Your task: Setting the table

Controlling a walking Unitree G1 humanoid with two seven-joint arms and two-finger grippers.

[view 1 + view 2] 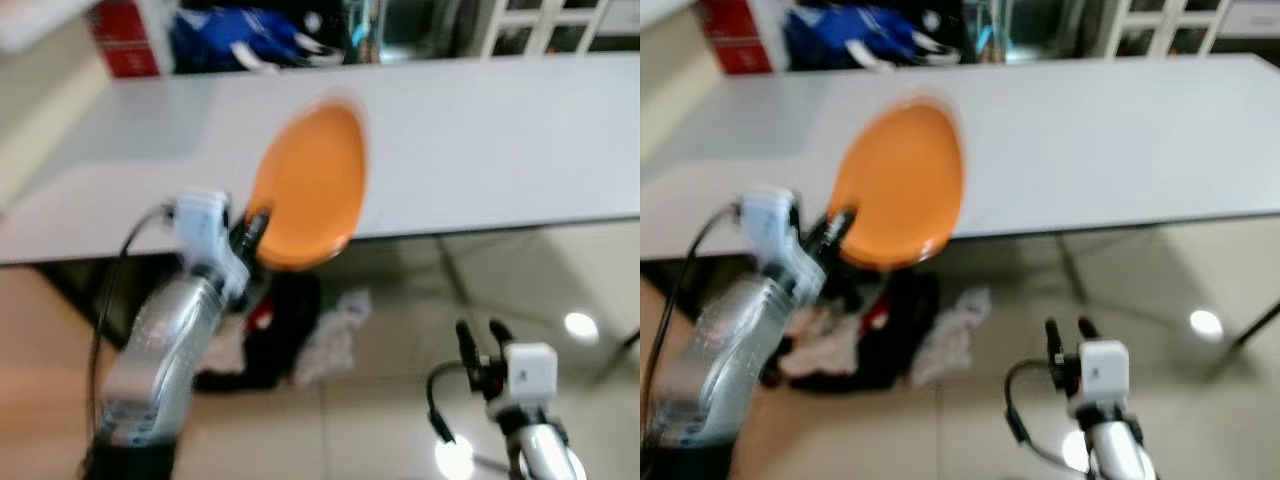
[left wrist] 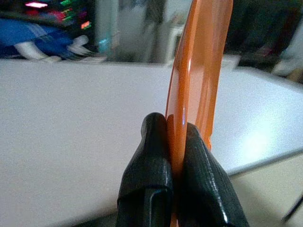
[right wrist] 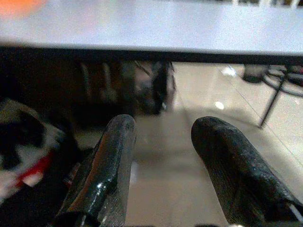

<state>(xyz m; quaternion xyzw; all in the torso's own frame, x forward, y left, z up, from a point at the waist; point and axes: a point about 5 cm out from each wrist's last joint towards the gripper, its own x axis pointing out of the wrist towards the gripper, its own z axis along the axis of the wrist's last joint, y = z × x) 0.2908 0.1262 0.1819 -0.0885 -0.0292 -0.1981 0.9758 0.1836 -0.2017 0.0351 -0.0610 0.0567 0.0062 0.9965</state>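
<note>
Orange glossy round plate (image 1: 305, 185) hangs tilted over the near edge of the long white table (image 1: 480, 140), pinched at its lower rim by the left gripper (image 2: 176, 156), probably for laying flat. Below that edge, the right gripper (image 3: 165, 161) idles, its 2 fingers spread, holding nothing.

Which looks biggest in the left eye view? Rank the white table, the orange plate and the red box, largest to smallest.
1. White table, spanning the view.
2. Orange plate, gripped at its rim by the left claw above the table's near edge; its nearness to the camera enlarges it somewhat.
3. Red box, farther away and partly cut off, so least certain.
</note>
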